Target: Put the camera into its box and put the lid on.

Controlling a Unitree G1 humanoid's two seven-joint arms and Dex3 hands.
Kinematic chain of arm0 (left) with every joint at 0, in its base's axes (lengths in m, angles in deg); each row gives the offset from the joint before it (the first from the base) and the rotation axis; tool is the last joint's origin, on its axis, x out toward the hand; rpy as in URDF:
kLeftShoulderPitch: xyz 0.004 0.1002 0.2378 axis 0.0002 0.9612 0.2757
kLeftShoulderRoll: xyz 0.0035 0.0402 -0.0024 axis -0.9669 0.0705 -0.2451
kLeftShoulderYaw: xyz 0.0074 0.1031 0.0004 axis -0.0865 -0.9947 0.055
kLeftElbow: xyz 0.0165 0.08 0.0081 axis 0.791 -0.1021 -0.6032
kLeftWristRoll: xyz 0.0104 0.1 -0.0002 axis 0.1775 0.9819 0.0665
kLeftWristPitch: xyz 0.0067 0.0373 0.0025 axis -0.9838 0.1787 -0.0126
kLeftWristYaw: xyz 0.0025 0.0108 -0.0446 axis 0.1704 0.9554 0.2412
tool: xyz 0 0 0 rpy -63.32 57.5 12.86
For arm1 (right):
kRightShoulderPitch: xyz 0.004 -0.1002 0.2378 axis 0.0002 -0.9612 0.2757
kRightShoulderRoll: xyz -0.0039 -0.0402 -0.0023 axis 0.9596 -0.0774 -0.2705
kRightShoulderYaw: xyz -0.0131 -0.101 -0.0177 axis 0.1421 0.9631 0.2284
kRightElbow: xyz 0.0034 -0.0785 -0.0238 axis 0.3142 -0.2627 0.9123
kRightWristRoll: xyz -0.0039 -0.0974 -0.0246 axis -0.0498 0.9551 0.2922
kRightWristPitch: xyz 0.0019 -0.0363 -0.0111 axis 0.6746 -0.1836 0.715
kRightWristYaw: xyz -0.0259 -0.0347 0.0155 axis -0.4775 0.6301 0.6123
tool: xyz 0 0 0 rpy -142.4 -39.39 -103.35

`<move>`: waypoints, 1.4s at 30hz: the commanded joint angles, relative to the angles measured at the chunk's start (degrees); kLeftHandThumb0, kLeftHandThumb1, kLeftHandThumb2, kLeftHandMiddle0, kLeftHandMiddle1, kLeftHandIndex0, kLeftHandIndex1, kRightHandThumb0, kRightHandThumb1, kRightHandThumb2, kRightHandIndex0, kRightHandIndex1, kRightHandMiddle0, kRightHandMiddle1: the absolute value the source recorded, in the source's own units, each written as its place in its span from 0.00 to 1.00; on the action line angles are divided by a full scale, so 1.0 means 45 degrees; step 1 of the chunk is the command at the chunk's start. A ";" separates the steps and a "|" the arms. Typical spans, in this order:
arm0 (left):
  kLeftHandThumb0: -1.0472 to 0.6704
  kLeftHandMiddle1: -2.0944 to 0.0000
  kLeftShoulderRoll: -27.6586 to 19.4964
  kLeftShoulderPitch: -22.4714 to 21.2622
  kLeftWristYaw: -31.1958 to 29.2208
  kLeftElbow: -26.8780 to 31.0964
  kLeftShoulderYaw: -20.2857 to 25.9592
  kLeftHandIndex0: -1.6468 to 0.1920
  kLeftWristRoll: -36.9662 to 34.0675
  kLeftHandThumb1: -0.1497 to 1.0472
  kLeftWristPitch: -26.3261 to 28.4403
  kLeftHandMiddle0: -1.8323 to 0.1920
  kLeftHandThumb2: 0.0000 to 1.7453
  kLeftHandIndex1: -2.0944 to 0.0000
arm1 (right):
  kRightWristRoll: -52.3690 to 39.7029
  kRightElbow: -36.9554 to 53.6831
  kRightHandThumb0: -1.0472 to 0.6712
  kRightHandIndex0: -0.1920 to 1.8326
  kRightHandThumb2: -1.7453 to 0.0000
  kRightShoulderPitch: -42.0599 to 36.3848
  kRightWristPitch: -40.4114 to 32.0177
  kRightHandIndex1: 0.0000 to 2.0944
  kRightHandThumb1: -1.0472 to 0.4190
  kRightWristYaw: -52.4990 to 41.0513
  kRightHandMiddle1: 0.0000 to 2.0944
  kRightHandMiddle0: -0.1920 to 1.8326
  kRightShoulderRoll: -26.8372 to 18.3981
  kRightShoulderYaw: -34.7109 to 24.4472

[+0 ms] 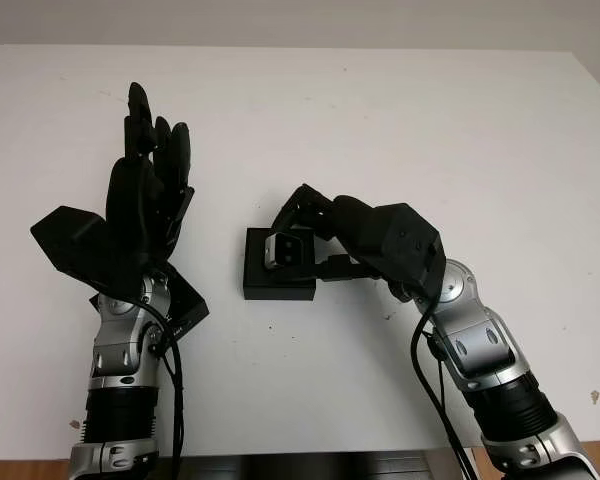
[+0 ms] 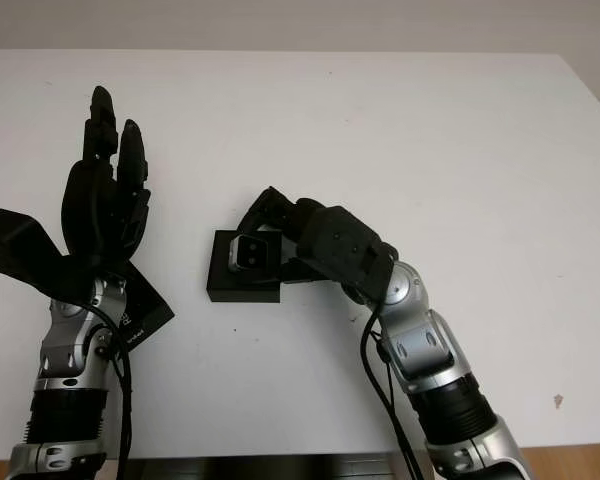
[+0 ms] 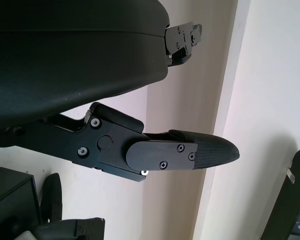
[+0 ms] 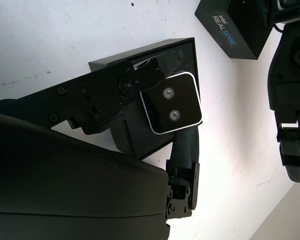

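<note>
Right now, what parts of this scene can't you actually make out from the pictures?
- Camera: its back and sides are covered by the right hand gripping it, so whether it already sits in the box is unclear.
- Lid: mostly hidden behind the raised, open left hand.
- Lid, right wrist view: cut off by the picture edge.

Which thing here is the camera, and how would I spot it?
Look at the middle of the white table, where the right robot hand reaches over a flat black box. The camera is the small silver-edged block in its fingers, with two round lenses.
</note>
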 commanded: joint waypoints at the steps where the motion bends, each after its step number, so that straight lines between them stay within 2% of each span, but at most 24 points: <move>1: 0.20 1.00 0.0041 0.0113 0.0006 0.0260 -0.0029 1.00 0.0004 1.00 -0.0009 1.00 0.22 1.00 | 0.0137 -0.0210 0.40 0.18 0.97 -0.0278 -0.0170 0.07 0.00 -0.0056 1.00 0.19 -0.0202 0.0114; 22: 0.20 1.00 0.0007 0.0183 -0.0065 0.0324 -0.0073 1.00 0.0019 1.00 -0.0027 1.00 0.23 1.00 | 0.0490 -0.0390 0.40 0.18 0.97 -0.0578 0.0322 0.09 0.00 0.0022 1.00 0.18 -0.0346 0.0080; 26: 0.20 1.00 0.0043 0.0213 -0.0016 0.0353 -0.0057 1.00 0.0044 1.00 -0.0032 1.00 0.22 1.00 | 0.0343 -0.0388 0.37 0.17 0.97 -0.0605 0.0005 0.09 0.00 0.0087 0.99 0.13 -0.0197 -0.0035; 29: 0.20 1.00 0.0030 0.0238 -0.0061 0.0350 -0.0063 1.00 0.0058 1.00 -0.0104 1.00 0.22 1.00 | 0.0177 -0.0432 0.35 0.13 0.97 -0.0576 -0.0258 0.07 0.01 -0.0022 0.90 0.05 -0.0172 -0.0073; 32: 0.20 1.00 0.0021 0.0239 -0.0053 0.0353 -0.0056 1.00 0.0078 1.00 -0.0086 1.00 0.22 1.00 | 0.0169 -0.0453 0.31 0.08 0.97 -0.0546 -0.0276 0.04 0.03 -0.0137 0.67 0.01 -0.0228 -0.0029; 34: 0.19 1.00 0.0040 0.0232 -0.0041 0.0398 -0.0037 1.00 0.0025 1.00 -0.0001 1.00 0.21 1.00 | 0.0150 -0.0383 0.30 0.07 0.97 -0.0549 -0.0390 0.03 0.04 -0.0183 0.58 0.00 -0.0219 -0.0036; 42: 0.19 1.00 0.0080 0.0250 0.0004 0.0471 -0.0026 1.00 0.0001 1.00 0.0057 1.00 0.20 1.00 | 0.0080 -0.0348 0.31 0.06 0.97 -0.0638 -0.0226 0.03 0.05 -0.0198 0.54 0.00 -0.0246 -0.0048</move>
